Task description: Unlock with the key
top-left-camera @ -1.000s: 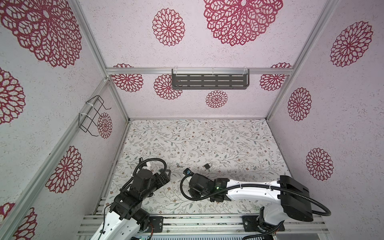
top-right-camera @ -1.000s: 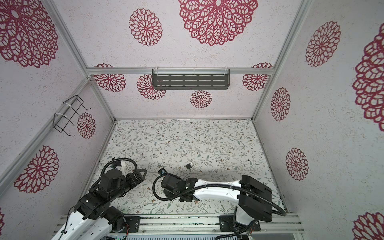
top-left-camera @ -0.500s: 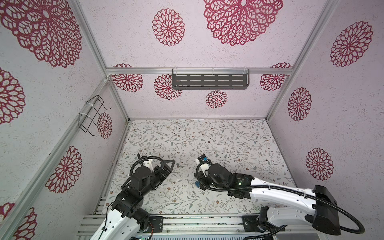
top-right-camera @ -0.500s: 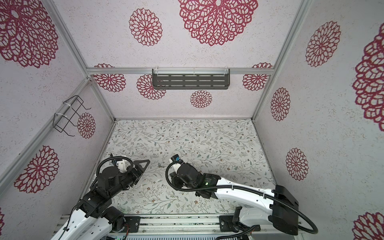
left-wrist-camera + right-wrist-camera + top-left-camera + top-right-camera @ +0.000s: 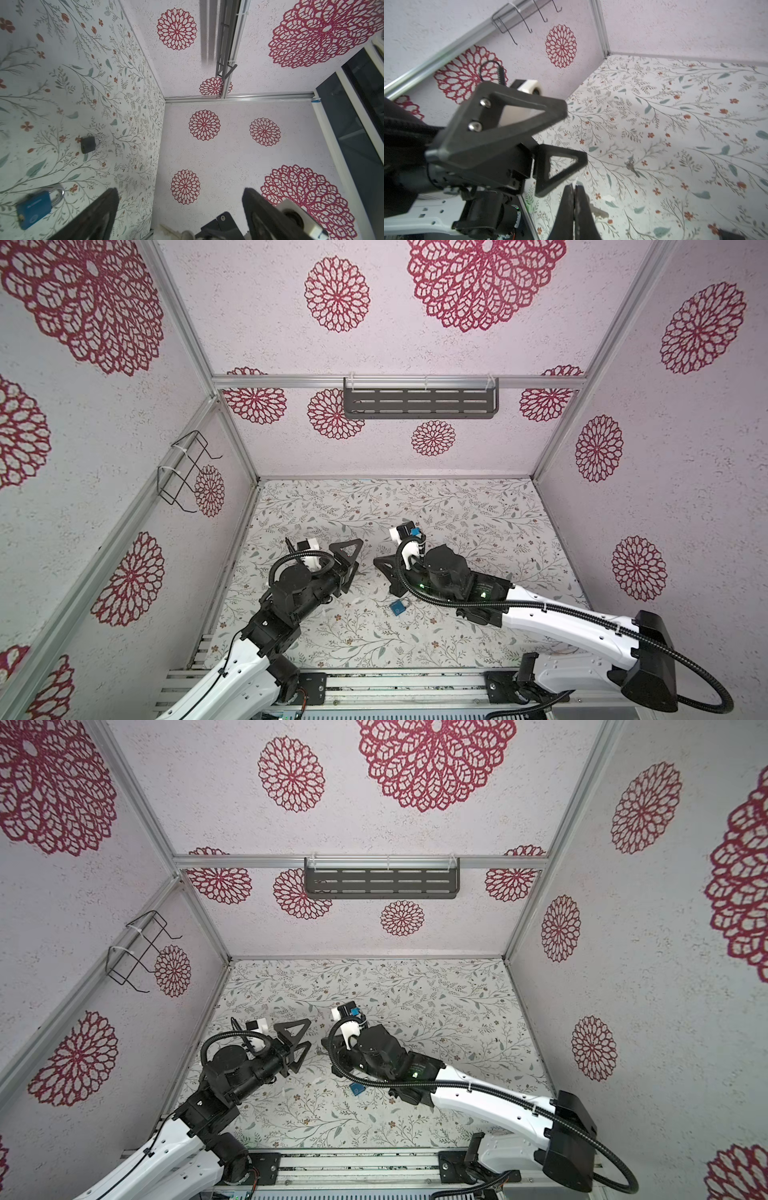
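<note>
Both top views: stereo pair high above front rail (image 5: 395,682) at 6 o'clock, tilted down toward back wall (image 5: 374,448) at 12; far off, whole booth in frame. Near-identical pictures, slight sideways shift.
Left wrist view: close over table (image 5: 62,83), rolled sideways, facing back-right corner (image 5: 165,97) near 1 o'clock; shares grey shelf (image 5: 225,41) and blue padlock (image 5: 34,209) with top views.
Right wrist view: close, facing 10 o'clock; shares left gripper (image 5: 574,133), wire rack (image 5: 517,22), back-left corner (image 5: 605,55) with top views.

blue padlock (image 5: 34,208): matt body | shackle (image 5: 62,194): shiny metal | walls (image 5: 228,158): rough
</note>
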Motion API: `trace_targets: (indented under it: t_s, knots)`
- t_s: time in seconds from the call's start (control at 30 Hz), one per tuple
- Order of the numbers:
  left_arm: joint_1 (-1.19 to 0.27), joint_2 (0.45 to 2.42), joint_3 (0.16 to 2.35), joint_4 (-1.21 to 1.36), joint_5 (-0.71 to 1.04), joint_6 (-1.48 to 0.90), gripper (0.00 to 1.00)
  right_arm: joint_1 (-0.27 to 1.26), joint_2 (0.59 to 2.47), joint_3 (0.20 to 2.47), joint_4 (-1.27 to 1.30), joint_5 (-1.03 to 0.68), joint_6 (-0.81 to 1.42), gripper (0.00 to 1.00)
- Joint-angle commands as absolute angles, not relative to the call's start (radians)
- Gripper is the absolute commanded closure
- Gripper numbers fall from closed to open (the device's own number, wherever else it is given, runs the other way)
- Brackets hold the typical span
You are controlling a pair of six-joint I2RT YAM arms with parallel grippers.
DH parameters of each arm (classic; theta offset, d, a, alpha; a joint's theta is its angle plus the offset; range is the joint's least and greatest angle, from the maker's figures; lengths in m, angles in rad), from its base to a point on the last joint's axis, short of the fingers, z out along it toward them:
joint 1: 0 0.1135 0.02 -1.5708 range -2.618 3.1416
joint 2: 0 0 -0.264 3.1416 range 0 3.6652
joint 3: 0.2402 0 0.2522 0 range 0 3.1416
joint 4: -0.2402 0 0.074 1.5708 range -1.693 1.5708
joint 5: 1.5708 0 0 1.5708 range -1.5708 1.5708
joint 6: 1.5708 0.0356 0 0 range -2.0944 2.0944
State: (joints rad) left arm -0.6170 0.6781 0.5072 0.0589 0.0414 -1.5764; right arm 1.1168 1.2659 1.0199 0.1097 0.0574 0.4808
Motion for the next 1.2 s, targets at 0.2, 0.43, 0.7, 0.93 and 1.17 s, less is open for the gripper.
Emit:
trace_targets:
  t_s: [0.2, 0.43, 0.7, 0.93, 1.17]
  knots:
    - [-0.673, 0.681, 0.499, 0.210, -0.078, -1.690, 0.03, 1.114, 1.358, 1.115, 0.316, -0.036, 0.479, 1.00]
    - [-0.724, 0.701, 0.500, 0.215, -0.153, -1.730, 0.03, 1.114, 1.407, 1.138, 0.374, -0.066, 0.483, 1.00]
    - [-0.729, 0.671, 0.493, 0.206, -0.199, -1.728, 0.01, 1.102, 1.394, 1.092, 0.384, -0.066, 0.501, 1.00]
    - [-0.730, 0.643, 0.473, 0.185, -0.236, -1.736, 0.09, 1.089, 1.368, 1.051, 0.387, -0.056, 0.505, 1.00]
    - [-0.729, 0.637, 0.468, 0.168, -0.254, -1.736, 0.19, 1.085, 1.337, 1.028, 0.393, -0.048, 0.493, 1.00]
